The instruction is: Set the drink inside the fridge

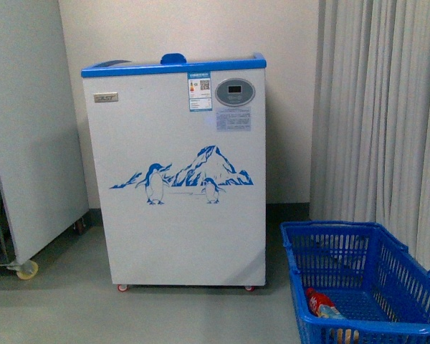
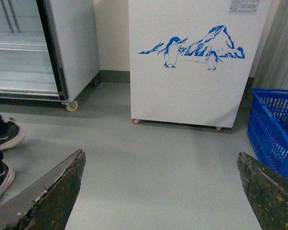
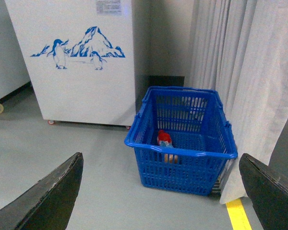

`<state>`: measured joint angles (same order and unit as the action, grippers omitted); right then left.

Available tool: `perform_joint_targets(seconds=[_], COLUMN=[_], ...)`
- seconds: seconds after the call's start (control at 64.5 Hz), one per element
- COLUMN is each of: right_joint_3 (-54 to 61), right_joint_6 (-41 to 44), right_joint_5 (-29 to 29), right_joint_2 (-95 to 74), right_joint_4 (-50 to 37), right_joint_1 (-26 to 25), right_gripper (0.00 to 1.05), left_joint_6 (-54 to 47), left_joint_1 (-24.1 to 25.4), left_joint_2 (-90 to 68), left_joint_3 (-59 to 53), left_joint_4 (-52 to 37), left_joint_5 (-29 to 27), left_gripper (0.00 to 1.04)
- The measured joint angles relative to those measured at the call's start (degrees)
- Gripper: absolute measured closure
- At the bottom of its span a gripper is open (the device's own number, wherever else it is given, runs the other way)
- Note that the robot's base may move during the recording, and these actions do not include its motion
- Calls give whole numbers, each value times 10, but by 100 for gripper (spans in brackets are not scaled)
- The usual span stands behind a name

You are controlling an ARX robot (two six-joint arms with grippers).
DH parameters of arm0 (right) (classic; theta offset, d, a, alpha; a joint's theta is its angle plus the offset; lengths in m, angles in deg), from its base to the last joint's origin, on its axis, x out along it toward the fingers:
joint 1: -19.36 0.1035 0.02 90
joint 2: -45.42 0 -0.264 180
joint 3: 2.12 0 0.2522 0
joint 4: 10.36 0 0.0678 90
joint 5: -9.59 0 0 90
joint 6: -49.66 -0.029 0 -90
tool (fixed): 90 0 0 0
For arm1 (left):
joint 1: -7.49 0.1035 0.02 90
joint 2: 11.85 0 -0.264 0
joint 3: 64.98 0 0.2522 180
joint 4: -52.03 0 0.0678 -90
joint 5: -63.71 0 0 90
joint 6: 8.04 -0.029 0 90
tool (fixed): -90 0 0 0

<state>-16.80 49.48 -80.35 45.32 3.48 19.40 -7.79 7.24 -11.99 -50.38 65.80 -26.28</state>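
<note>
Standing against the back wall, the fridge [image 1: 179,179] shows its white front, its blue top rim level and its castors on grey floor [image 1: 129,315]. The floor between it and both grippers is bare. A narrow gap separates its left side from the tall grey-white cabinet [image 1: 29,129]. On its right, the blue plastic basket [image 1: 330,226] sits on the floor near the front corner, with the pale curtain [image 1: 380,107] hanging just behind and beside it.

The drink [image 3: 164,140] lies inside the basket, low against the near wall, with its red label showing and a bit of amber visible through the mesh. The front view catches a red and pale patch of it [image 1: 319,302].

The left wrist view alone shows the cabinet's open shelved interior [image 2: 19,52] and a person's dark shoes [image 2: 5,136] at the floor's edge. Only the right wrist view shows yellow floor tape [image 3: 239,213] by the curtain hem.

The left gripper [image 2: 160,154] has its jaws spread wide with nothing between them, and so does the right gripper [image 3: 161,156]. From the front, I cannot tell how the fridge's lids stand.
</note>
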Motion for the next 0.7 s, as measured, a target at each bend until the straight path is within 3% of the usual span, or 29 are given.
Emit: perform_joint_targets(seconds=[0.697], right_joint_3=[0], right_joint_6=[0], right_joint_5=[0], right_joint_2=[0], right_joint_4=[0], right_joint_1=[0], right_gripper=[8], left_joint_6=[0], left_joint_1=[0], left_joint_2=[0], left_joint_3=[0], left_joint_4=[0], left_joint_5=[0], left_gripper=[8])
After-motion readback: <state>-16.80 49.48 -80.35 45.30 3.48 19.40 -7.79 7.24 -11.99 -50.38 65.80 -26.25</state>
